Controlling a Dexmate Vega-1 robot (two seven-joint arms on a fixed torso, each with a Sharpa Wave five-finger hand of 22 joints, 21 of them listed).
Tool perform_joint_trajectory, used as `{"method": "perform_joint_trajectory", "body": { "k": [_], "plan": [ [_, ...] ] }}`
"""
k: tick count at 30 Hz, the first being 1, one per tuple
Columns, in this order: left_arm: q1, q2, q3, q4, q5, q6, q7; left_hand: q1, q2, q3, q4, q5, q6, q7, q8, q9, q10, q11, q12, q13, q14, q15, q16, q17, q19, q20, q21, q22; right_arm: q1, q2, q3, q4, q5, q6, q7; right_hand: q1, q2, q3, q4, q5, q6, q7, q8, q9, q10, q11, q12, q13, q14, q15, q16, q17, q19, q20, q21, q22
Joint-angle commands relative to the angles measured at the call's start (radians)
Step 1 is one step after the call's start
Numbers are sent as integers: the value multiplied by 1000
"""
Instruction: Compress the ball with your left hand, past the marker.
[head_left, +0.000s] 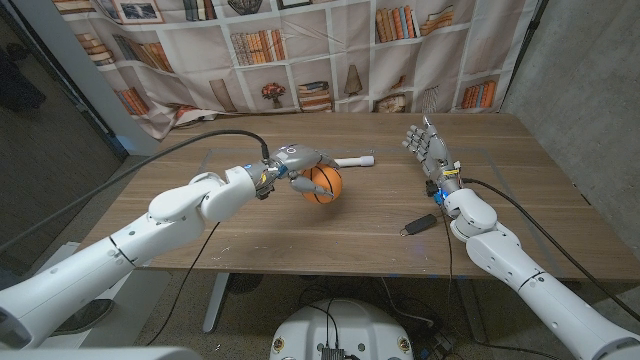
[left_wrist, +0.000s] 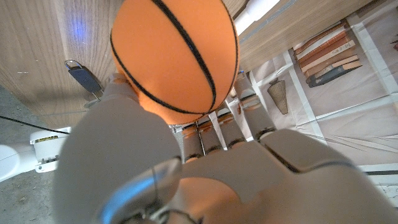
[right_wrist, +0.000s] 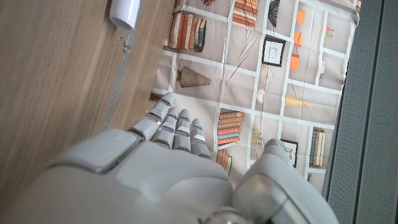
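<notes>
An orange ball (head_left: 322, 185) with black seams sits near the table's middle. My left hand (head_left: 293, 163) grips it, fingers over its top and thumb against its near side. In the left wrist view the ball (left_wrist: 174, 56) looks round between the thumb (left_wrist: 118, 143) and the fingers (left_wrist: 214, 130) of my left hand (left_wrist: 217, 174). A white marker (head_left: 355, 160) lies just behind the ball, also seen as the marker (left_wrist: 261, 12) past it. My right hand (head_left: 428, 148) stands upright at the right, fingers apart, holding nothing; the right wrist view shows this hand (right_wrist: 174, 168).
A small black clip-like object (head_left: 420, 224) lies on the table near my right forearm, also seen as the black object (left_wrist: 84, 78). The marker's end (right_wrist: 124, 11) lies on the wood. A bookshelf-printed curtain (head_left: 330, 50) hangs behind the table's far edge.
</notes>
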Motion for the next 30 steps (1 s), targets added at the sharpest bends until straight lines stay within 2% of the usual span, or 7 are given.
{"method": "perform_joint_trajectory", "body": {
  "k": [1,12,22,28,30],
  "plan": [
    [21,14,-4,-8,19,33,21,-5,-3,-6,4,12,-11,0,2,4,-13,0,0,0,-12,1,-4,1,-19,2,-12,4,10,-1,-6,5,0,-3,9,2,6,4,-8,-3,8,-4,3,4,6,4,0,4,7,-1,0,3,7,-26,-2,2],
    [42,18,-4,-8,-8,31,32,-8,-2,-9,4,17,-29,0,-2,3,-26,1,2,-1,-28,-1,-2,-1,-39,6,-21,5,7,-1,-4,2,1,-6,1,3,7,3,-9,-3,9,-6,3,5,8,4,0,4,7,0,0,3,6,-26,-3,2],
    [36,7,7,3,-13,48,27,-10,-1,-10,5,19,-29,1,-1,3,-28,2,4,-2,-31,2,0,-2,-46,10,-25,5,7,-3,-2,3,4,-7,3,3,7,3,-9,-3,10,-7,3,5,8,4,0,4,7,-1,0,3,6,-25,-3,2],
    [29,-3,18,16,-13,46,35,-17,3,-13,6,23,-86,-7,-15,2,-75,9,-3,-4,-80,6,-5,-5,-90,27,-41,6,6,-5,0,3,7,-10,3,3,7,3,-10,-3,9,-8,3,5,8,2,0,4,8,-1,0,3,6,-25,-3,2],
    [29,-5,21,18,-11,48,38,-20,5,-14,6,26,-119,-12,-18,2,-102,13,-3,-5,-113,3,-7,-6,-124,33,-51,7,6,-8,0,4,4,-6,6,3,7,3,-10,-3,10,-8,3,5,9,2,0,4,8,-1,0,3,6,-25,-3,2]
  ]
}}
